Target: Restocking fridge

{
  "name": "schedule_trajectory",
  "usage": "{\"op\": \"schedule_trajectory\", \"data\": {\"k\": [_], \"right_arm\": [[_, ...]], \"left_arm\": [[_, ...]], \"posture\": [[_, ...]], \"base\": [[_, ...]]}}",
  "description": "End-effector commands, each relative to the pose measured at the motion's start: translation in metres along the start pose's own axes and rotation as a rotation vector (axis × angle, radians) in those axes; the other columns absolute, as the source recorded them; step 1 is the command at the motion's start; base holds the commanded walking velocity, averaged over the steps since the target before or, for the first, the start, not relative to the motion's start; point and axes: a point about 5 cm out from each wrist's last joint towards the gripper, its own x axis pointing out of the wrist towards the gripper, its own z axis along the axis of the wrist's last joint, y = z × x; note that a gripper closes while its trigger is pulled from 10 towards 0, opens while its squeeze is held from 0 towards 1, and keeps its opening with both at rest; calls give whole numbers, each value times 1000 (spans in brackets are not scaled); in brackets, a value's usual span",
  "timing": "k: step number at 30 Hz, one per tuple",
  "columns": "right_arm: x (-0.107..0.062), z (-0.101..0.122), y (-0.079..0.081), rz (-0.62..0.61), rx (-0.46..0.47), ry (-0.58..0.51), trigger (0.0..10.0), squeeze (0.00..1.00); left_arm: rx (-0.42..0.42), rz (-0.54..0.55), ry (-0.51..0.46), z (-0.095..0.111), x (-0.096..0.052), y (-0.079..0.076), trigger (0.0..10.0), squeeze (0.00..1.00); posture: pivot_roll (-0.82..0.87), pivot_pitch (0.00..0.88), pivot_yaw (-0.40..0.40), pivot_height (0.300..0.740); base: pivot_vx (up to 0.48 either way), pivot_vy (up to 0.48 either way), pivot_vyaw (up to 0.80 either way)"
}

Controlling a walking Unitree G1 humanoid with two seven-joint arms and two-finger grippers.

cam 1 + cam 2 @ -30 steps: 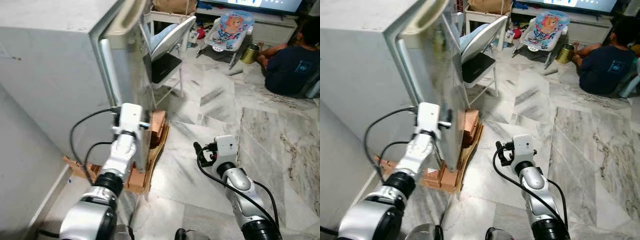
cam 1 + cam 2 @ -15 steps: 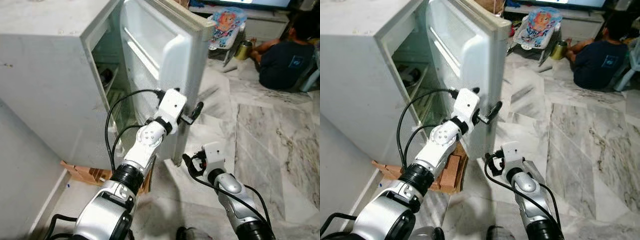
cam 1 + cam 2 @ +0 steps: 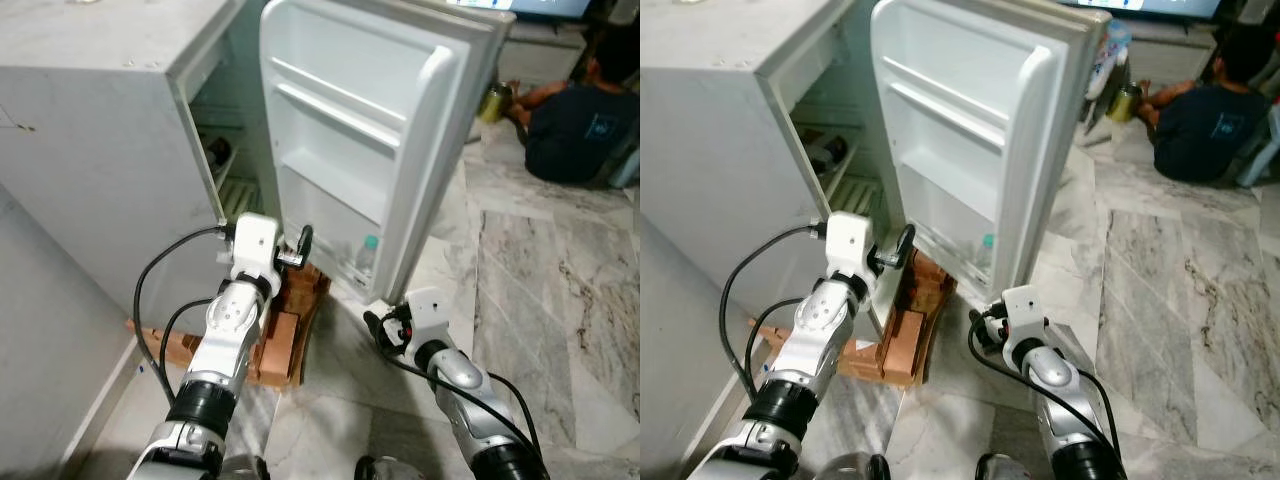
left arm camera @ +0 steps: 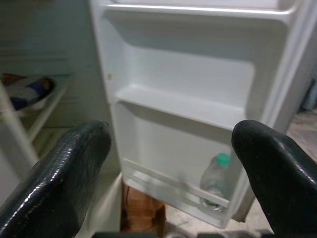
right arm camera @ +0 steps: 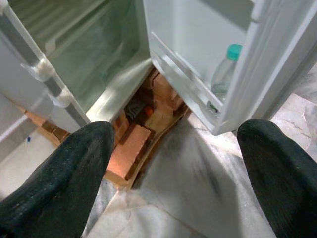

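The small white fridge [image 3: 100,150] stands with its door [image 3: 370,130] swung wide. A clear bottle with a green cap [image 3: 366,258] stands in the door's bottom shelf, also in the left wrist view [image 4: 214,179] and the right wrist view [image 5: 224,72]. My left gripper [image 3: 300,245] is open and holds nothing; it hovers in front of the door's hinge side, low by the cabinet opening. My right gripper [image 3: 385,330] is open too, low over the floor just below the door's outer corner. Wire shelves inside hold a dark, striped item [image 4: 25,91].
The fridge rests on bricks and cardboard [image 3: 285,330] on the marble floor [image 3: 540,260]. A person [image 3: 575,120] sits on the floor at the far right, beside a brass-coloured tin [image 3: 492,100]. A grey wall [image 3: 40,330] closes the left side.
The door has swung further open. My left gripper has come off the door's edge and shifted slightly toward the fridge's lower front. The right arm has hardly moved.
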Motion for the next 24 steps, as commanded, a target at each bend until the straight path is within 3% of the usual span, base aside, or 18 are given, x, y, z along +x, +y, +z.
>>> {"op": "schedule_trajectory", "data": {"k": [1, 6, 11, 14, 17, 24], "right_arm": [[0, -3, 0, 0, -2, 20, 10000, 0], [0, -3, 0, 5, -11, 17, 10000, 0], [-4, 7, -10, -66, -14, -67, 10000, 0], [-4, 9, -11, -74, -15, -79, 10000, 0], [-3, 11, -10, -73, -19, -85, 10000, 0], [-1, 14, -9, -66, -35, -104, 10000, 0]], "left_arm": [[-3, 2, -10, 3, -2, -5, 10000, 0], [32, -13, 2, 2, -8, -7, 10000, 0], [57, 71, 63, -14, -23, 14, 10000, 0], [64, 95, 78, -17, -28, 20, 10000, 0], [91, 146, 99, -20, -33, 30, 10000, 0], [105, 236, 127, -22, -35, 46, 10000, 0]], "posture": [[-32, 44, 14, 740], [-38, 45, 16, 740], [-44, 49, 22, 740], [-42, 50, 20, 740], [-39, 50, 17, 740], [-35, 49, 10, 740]], "base": [[0, -420, -631], [0, -446, -620], [0, -437, 0], [0, -428, 0], [305, -365, 0], [449, 0, 0]]}}
